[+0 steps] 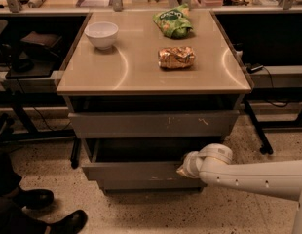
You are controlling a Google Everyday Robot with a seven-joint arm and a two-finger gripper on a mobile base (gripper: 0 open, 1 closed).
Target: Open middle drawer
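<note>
The middle drawer (131, 171) is a wide, shallow grey drawer with a plain front. It stands pulled partly out of the cabinet, and its dark interior (136, 150) shows behind the front. My gripper (186, 167), on a white arm reaching in from the right, sits at the right end of that front, against its top edge. Above it is the taller grey drawer (151, 124) with pale scratch marks, also standing a little way out. A narrow lowest drawer (151, 184) lies just beneath the middle one.
On the beige cabinet top (102, 72) are a white bowl (102, 34), a green bag (173, 22) and a golden snack packet (176, 57). A person's black shoes (39, 199) rest on the speckled floor at lower left. Dark desk frames and cables flank the cabinet.
</note>
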